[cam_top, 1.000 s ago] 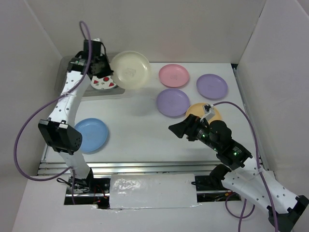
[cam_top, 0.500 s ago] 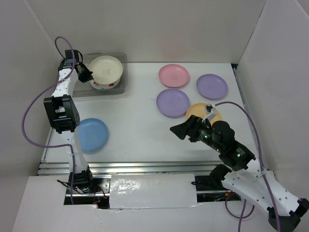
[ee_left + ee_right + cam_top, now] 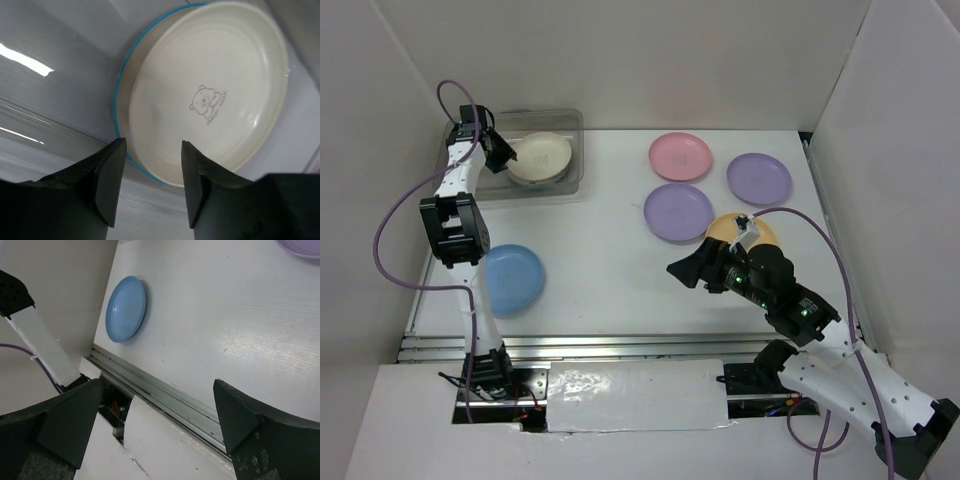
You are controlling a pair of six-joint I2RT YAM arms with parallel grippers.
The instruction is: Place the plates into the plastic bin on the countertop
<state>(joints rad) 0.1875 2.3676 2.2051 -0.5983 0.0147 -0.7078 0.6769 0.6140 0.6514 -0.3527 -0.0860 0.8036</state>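
Top external view: cream plate (image 3: 541,158) is laid in plastic bin (image 3: 577,165) over another plate (image 3: 118,95); five plates (image 3: 680,156) are left on worktop (image 3: 610,265). Jaws of left gripper (image 3: 152,165) and right gripper (image 3: 157,390) are parted, empty.

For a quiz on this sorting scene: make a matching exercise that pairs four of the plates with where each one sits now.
Plates:
1. cream plate
2. light blue plate
3. orange-yellow plate
4. pink plate

Places:
A. partly hidden by the right arm
B. inside the plastic bin
C. on the countertop near the front rail, left side
D. farthest back of the plates on the open countertop

Pairs: 1-B, 2-C, 3-A, 4-D
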